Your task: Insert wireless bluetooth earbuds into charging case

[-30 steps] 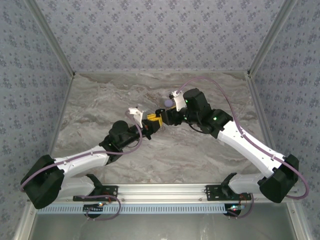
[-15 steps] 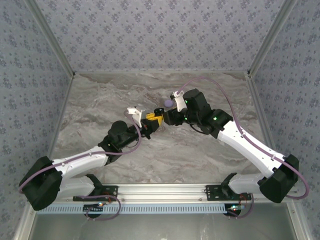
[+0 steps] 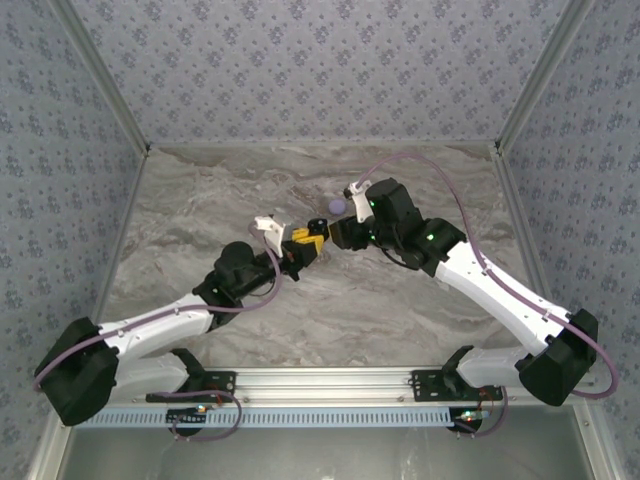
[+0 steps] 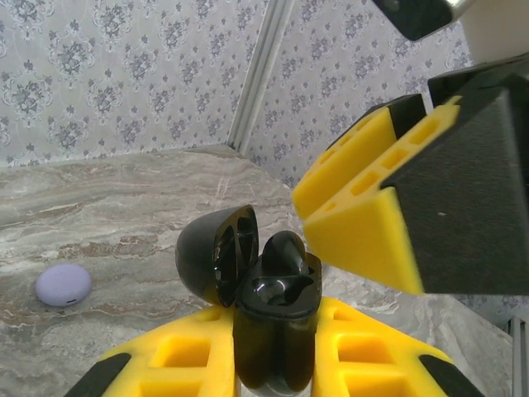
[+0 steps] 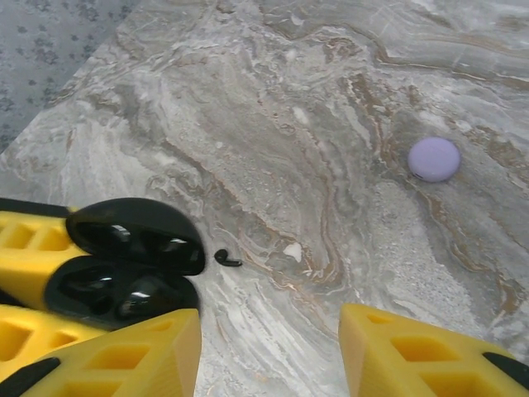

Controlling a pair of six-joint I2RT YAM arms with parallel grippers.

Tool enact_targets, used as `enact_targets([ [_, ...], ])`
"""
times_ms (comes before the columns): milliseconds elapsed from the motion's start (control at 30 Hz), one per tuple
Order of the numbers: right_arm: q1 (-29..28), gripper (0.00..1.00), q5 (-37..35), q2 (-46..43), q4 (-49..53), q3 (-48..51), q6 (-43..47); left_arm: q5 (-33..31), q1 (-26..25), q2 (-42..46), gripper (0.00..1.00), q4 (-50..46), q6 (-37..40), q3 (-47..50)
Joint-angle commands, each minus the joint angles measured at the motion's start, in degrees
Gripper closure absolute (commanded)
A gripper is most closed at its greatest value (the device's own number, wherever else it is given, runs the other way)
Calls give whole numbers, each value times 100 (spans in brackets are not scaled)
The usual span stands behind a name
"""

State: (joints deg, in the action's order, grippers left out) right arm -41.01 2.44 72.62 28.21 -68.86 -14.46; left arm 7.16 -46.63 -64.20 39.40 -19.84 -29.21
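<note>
Holding the charging case (image 5: pixel 124 269) at far left, the left gripper (image 3: pixel 304 244) is clamped on its base. The lid is hinged open and the cavities face the right arm. A dark rounded shape may sit in one cavity, not certain. Just right of the lid a tiny black curved earbud (image 5: pixel 227 259) lies on the marble table (image 5: pixel 273 124), long axis roughly across the right wrist view. The right gripper (image 5: pixel 269 321) is the nearer free one, jaws spread wide, holding and touching nothing. The lilac disc (image 5: pixel 435 159) lies well apart, farther right.
</note>
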Motion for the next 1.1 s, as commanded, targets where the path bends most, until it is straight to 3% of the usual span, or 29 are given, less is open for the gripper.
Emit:
enact_targets([
  [0,131,50,-464,-91,152,-146,-283,-130,-47,353,81,-336,319,-102],
  [367,419,50,213,1033,128,-59,-162,-769,-44,1615,80,-2156,863,-128],
  [500,376,56,754,1612,-109,-84,-40,-949,-44,2042,80,-2717,990,-164],
  [733,133,58,1694,2567,-518,-338,150,-1102,-43,2589,80,-3184,1008,-122],
  [1067,-293,53,1970,3692,-370,-1102,475,-1085,-41,2894,80,-3396,990,-151],
])
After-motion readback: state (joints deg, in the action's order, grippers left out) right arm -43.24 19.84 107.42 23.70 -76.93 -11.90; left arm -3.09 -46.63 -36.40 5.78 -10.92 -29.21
